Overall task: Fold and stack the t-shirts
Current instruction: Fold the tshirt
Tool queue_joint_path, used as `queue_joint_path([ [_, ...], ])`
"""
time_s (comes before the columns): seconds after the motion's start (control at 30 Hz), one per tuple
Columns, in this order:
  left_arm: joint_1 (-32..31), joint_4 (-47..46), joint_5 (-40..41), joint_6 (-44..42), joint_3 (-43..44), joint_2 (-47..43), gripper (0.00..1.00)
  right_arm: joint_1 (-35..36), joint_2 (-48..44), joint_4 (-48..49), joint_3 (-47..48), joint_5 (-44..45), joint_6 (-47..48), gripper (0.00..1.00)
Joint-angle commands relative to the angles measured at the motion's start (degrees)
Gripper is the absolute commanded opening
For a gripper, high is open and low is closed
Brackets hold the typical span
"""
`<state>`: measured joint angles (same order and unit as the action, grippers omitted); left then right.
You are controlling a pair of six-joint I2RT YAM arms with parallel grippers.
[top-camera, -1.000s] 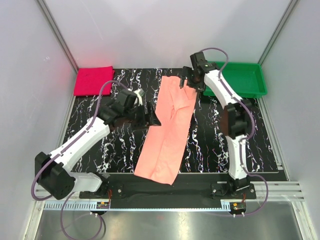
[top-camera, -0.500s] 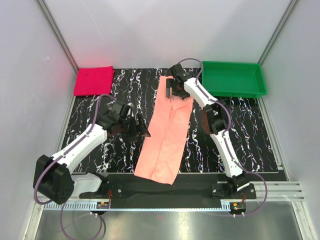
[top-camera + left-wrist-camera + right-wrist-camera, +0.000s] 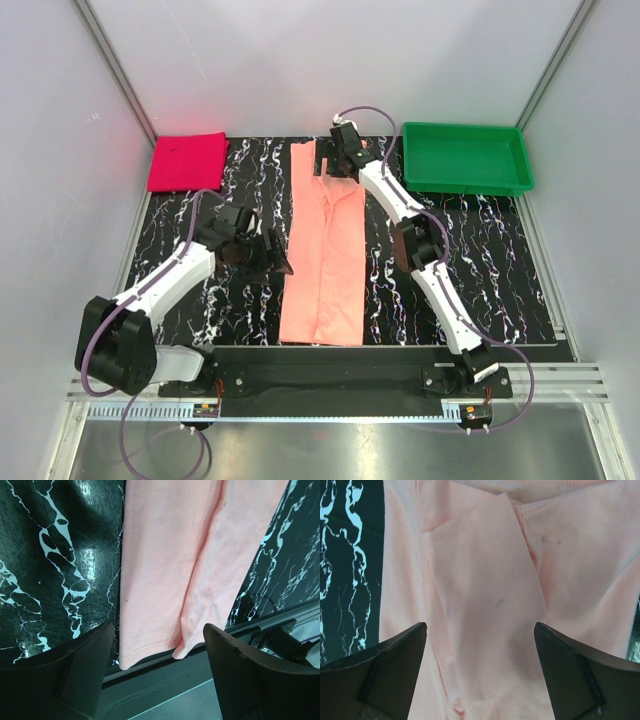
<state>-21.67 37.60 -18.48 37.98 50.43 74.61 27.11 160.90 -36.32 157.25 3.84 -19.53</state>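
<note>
Orange t-shirt [image 3: 325,250] lay on the marbled table [image 3: 500,270] as a narrow strip already folded lengthwise. Its long axis ran from the far edge to the near edge, between the two arms.

Right gripper [image 3: 337,165] was over the far end of the strip, fingers spread wide. Its wrist camera showed a tucked sleeve flap directly between and below them. Left gripper [image 3: 274,262] sat just beside the strip's left edge, near the midpoint, also with fingers apart and nothing held. Its wrist camera looked toward the near hem, which lay ahead of the fingers at the table's near edge.

Judgement: the next fold is crosswise, end to end. The right arm is placed for the far end, and the left arm is the nearer one to the hem.

A pink folded shirt [image 3: 187,160] rested at the far left corner, and a green tray [image 3: 465,160] at the far right.

Hard to tell:
- whether either gripper touched the cloth
- the neck end, covered by the right gripper from above
- how many layers the strip held
</note>
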Motion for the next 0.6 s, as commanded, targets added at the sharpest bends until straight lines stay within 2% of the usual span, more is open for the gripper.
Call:
queue_joint_path([
  [0.0, 0.1, -1.6, -3.2, -1.9, -1.6, 1.3, 0.77, -0.3, -12.8, -1.7, -2.4, -1.0, -0.6, 0.96],
  [0.07, 0.1, -2.5, -3.6, -1.1, -3.1, 1.3, 0.75, -0.6, -17.2, -6.8, -6.1, -3.4, -1.7, 0.97],
  [0.17, 0.1, -2.9, -4.3, -0.2, -6.0, 1.5, 0.71, -0.5, -26.8, -13.6, -16.8, -7.5, -4.0, 0.97],
  [0.2, 0.1, -2.9, -4.5, 0.2, -7.4, 1.3, 0.67, -0.5, -32.5, -14.6, -25.3, -9.7, -5.0, 0.96],
  [0.27, 0.1, -2.5, -4.4, 0.4, -9.0, 1.1, 0.64, -0.1, -42.6, -13.6, -36.2, -12.2, -6.1, 0.95],
  [0.3, -0.2, -2.4, -4.4, 0.6, -10.5, 0.9, 0.63, 0.0, -46.1, -12.9, -46.7, -13.7, -7.4, 0.93],
  [0.37, -0.7, -2.6, -4.5, 1.0, -12.0, 0.3, 0.61, 0.1, -55.9, -10.5, -56.7, -17.1, -9.1, 0.91],
  [0.4, -1.4, -3.1, -4.8, 1.7, -13.4, -0.1, 0.61, 0.5, -58.8, -9.7, -65.8, -18.2, -10.9, 0.91],
  [0.47, -2.7, -4.2, -4.8, 2.4, -15.1, -0.6, 0.59, 0.8, -65.6, -7.6, -77.6, -24.1, -13.8, 0.86],
  [0.57, -5.8, -4.9, -3.7, 4.0, -16.1, -1.1, 0.57, 4.4, -70.1, -5.1, -87.1, -29.2, -16.0, 0.78],
])
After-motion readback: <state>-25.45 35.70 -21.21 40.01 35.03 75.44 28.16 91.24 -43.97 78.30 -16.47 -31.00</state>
